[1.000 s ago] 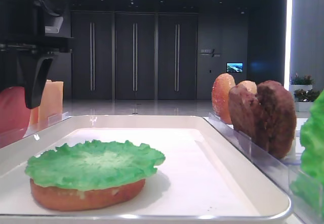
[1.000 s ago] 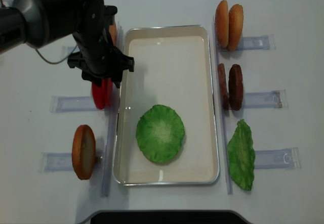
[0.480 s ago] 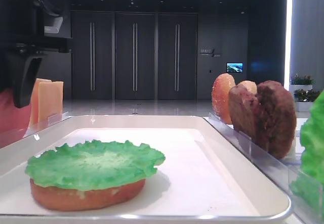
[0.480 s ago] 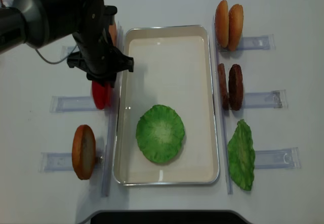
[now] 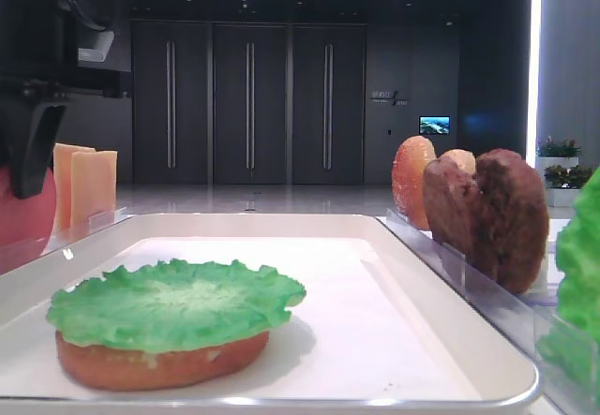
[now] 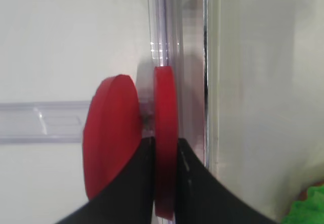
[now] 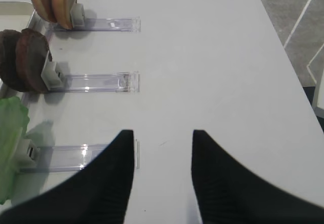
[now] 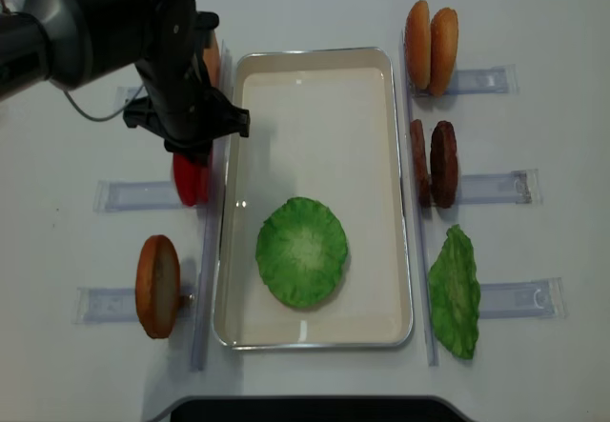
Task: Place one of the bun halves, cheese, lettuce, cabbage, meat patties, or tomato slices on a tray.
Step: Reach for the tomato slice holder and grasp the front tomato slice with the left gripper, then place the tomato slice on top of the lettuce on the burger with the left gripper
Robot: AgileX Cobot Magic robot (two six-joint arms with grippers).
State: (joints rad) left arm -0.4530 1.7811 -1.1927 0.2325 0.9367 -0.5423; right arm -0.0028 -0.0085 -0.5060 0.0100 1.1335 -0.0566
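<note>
Two red tomato slices [image 6: 109, 133] stand on edge in a clear holder left of the white tray [image 8: 315, 53]. My left gripper [image 6: 165, 145] is shut on the tomato slice [image 6: 164, 102] nearer the tray, one finger on each face. From above, the left arm [image 8: 176, 79] covers most of the tomato slices [image 8: 191, 182]. On the tray lies a lettuce leaf [image 8: 302, 251] on top of a bun half [image 5: 159, 366]. My right gripper [image 7: 162, 150] hangs open over bare table, holding nothing.
A bun half [image 8: 157, 286] stands in a holder at the front left. Cheese slabs [image 5: 86, 185] stand behind the arm. Right of the tray stand two bun halves [image 8: 429, 46], two meat patties [image 8: 434, 163] and a lettuce leaf [image 8: 456, 291], each in clear holders [image 7: 96, 82].
My left gripper has gone from wide open to shut on the tomato slice nearer the tray. The arm has shifted a little. The right gripper and the food on the tray are unchanged.
</note>
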